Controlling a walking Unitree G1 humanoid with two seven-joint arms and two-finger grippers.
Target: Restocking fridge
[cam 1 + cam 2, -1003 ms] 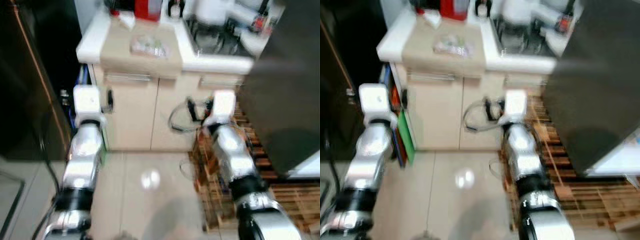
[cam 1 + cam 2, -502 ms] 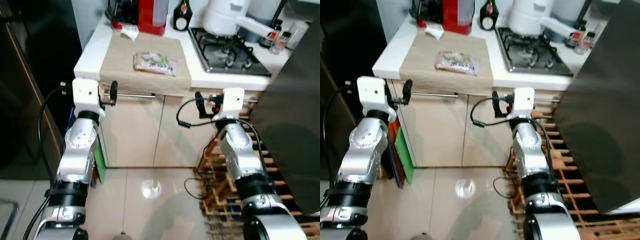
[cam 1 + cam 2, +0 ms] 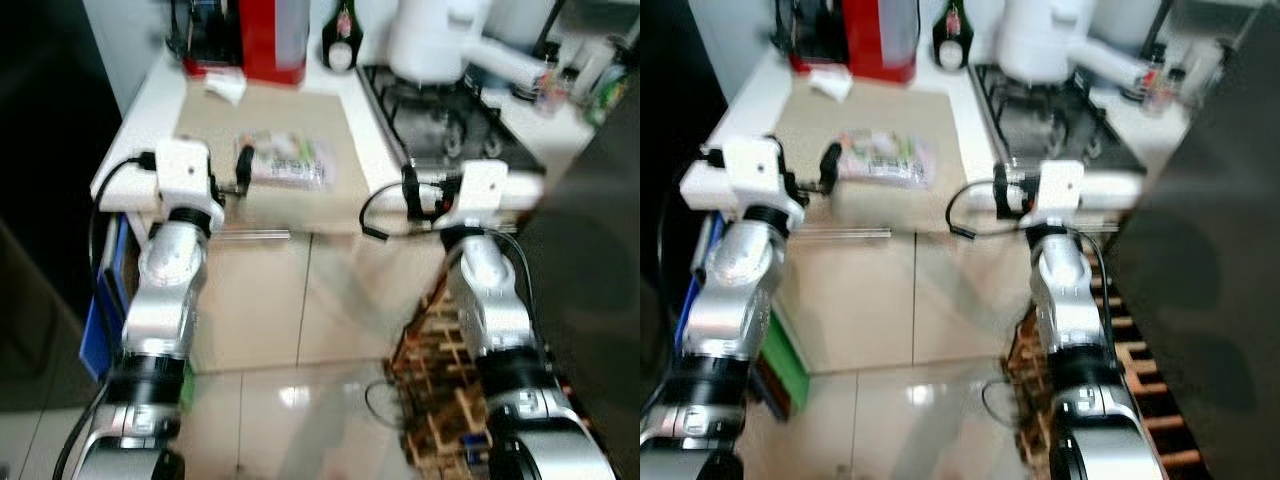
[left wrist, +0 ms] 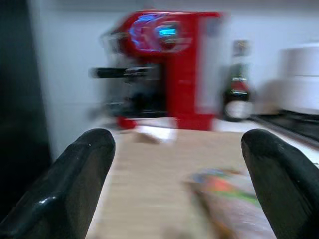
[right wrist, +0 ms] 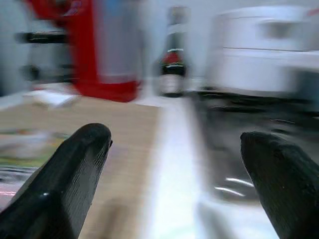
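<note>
Black fingers of your left gripper (image 4: 182, 174) and right gripper (image 5: 174, 174) both gape empty, so the blurred, probably soft food packet (image 3: 285, 160) could slide off the counter (image 3: 140, 130) if nudged.

Motion blur smears all 4 views, wrist views worst. Bright, even indoor light on counter (image 3: 330, 130) ahead of both grippers. Glare patch on glossy floor (image 3: 295, 397) below. Left edge dark.

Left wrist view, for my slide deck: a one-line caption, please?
Open left gripper nears a packaged food item on the counter mat, red coffee machine behind.
</note>
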